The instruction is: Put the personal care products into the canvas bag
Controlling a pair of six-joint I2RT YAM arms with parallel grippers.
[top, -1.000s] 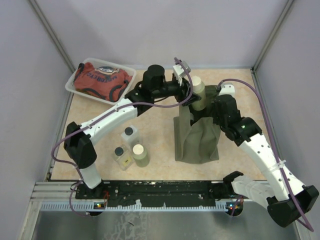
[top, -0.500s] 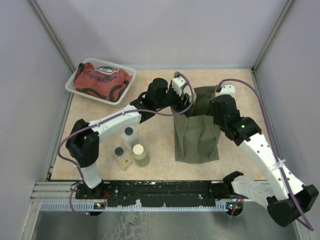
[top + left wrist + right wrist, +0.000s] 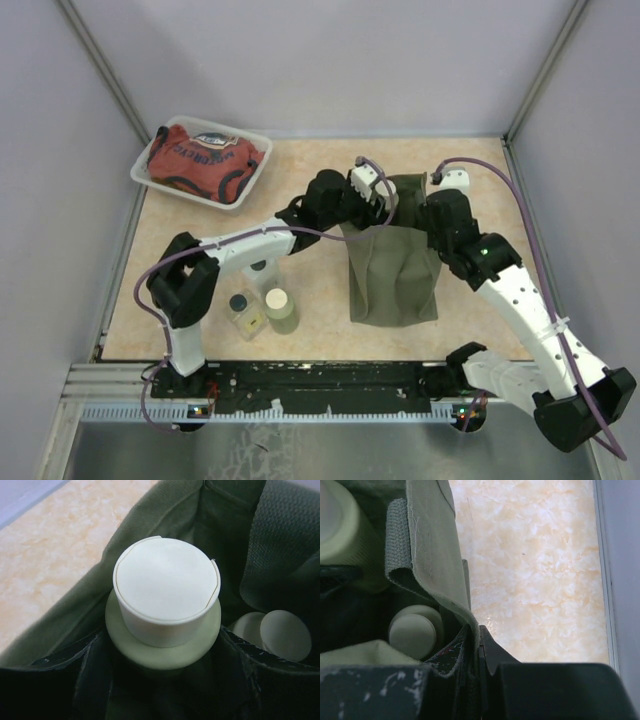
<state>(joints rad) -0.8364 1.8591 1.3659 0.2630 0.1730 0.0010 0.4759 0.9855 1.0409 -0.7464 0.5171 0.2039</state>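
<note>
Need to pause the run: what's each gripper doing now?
Left gripper: holding the cream-capped olive-green bottle.
Right gripper: shut on the rim of the canvas bag.

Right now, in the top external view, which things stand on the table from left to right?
First the clear plastic tray with the red cloth bundle → clear bottle with dark cap → olive-green bottle with cream cap → canvas bag.
</note>
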